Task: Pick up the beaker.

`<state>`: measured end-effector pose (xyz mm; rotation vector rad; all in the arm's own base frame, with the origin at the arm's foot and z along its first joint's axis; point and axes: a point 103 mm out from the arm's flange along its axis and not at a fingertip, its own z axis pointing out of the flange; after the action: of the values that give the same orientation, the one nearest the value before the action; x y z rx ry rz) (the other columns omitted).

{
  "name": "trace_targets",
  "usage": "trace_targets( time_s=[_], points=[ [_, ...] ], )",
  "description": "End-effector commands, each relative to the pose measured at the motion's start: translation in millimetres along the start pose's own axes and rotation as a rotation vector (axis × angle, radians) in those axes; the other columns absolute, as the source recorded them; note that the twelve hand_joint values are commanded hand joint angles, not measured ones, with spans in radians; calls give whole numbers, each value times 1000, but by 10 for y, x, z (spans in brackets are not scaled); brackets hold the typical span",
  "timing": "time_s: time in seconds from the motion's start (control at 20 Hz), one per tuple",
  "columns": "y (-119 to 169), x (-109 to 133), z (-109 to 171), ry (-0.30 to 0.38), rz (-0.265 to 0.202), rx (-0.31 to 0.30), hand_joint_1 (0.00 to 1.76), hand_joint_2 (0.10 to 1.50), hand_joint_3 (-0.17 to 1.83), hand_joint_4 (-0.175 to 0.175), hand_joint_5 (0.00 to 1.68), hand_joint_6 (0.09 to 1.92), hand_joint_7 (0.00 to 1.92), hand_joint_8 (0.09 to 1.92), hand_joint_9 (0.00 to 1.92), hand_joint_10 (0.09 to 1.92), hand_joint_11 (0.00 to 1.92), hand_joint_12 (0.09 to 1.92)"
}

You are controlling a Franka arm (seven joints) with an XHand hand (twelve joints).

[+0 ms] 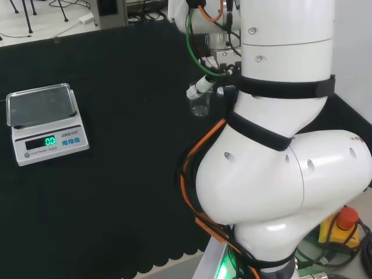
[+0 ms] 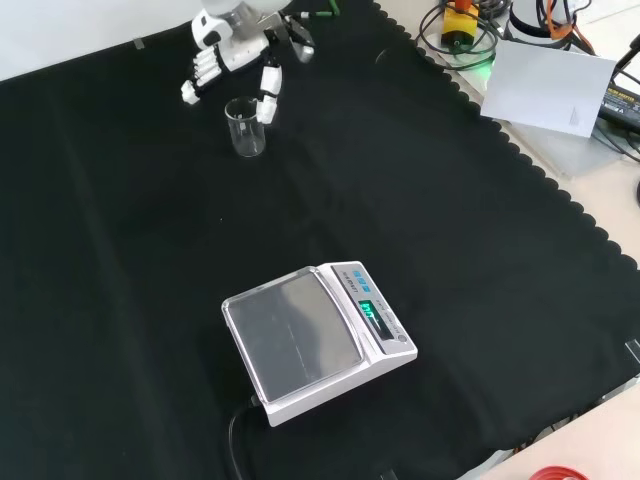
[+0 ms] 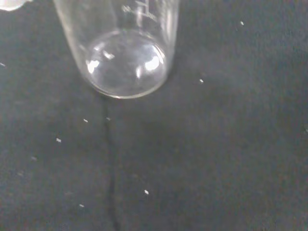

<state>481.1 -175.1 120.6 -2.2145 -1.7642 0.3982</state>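
Note:
A small clear glass beaker (image 2: 245, 128) stands upright on the black cloth near the far edge in the front view. It looks empty. The hand (image 2: 236, 48) hovers just behind and above it, its fingers (image 2: 196, 76) spread and fairly straight, and one white fingertip (image 2: 268, 100) reaches down beside the beaker's rim. Nothing is held. In the head view the beaker (image 1: 199, 103) sits left of the arm's white links, with a fingertip (image 1: 196, 89) just over its rim. Close up in the wrist view, the beaker (image 3: 122, 53) rests with its round base on the cloth.
A white electronic scale (image 2: 315, 335) with a steel pan stands near the front in the front view, and at the left in the head view (image 1: 46, 123). The cloth's scalloped edge (image 2: 520, 160) runs along the right in the front view, with cables and paper beyond.

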Motion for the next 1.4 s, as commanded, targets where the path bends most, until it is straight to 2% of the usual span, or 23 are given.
trace_targets(
  time_s=[0.05,0.15,0.3,0.4,0.6,0.75,0.85,0.95,1.15,1.4],
  points=[
    [3,-61,100,-7,5,49,521,685,11,67,0,87,0,238,29,919,0,1453],
    [-7,-11,115,10,5,-13,600,699,15,70,49,87,76,371,116,926,0,1493],
    [26,66,133,41,15,-59,745,726,32,78,234,87,295,642,372,852,43,1579],
    [32,73,132,60,23,-82,785,734,42,84,332,87,370,727,467,812,85,1582],
    [102,169,235,74,66,-104,823,742,63,93,482,157,489,794,584,764,157,1555],
    [167,260,303,83,70,-118,838,733,107,108,519,449,544,815,638,734,176,1548],
    [195,307,341,88,77,-141,871,726,151,135,603,687,599,833,680,723,190,1546],
    [204,311,344,95,84,-156,897,717,193,161,701,799,644,850,721,717,220,1540],
    [194,297,299,93,88,-173,935,656,365,175,884,795,721,883,804,684,294,1509],
    [179,289,254,84,85,-186,964,617,465,175,970,781,763,903,840,678,335,1497]
  ],
)
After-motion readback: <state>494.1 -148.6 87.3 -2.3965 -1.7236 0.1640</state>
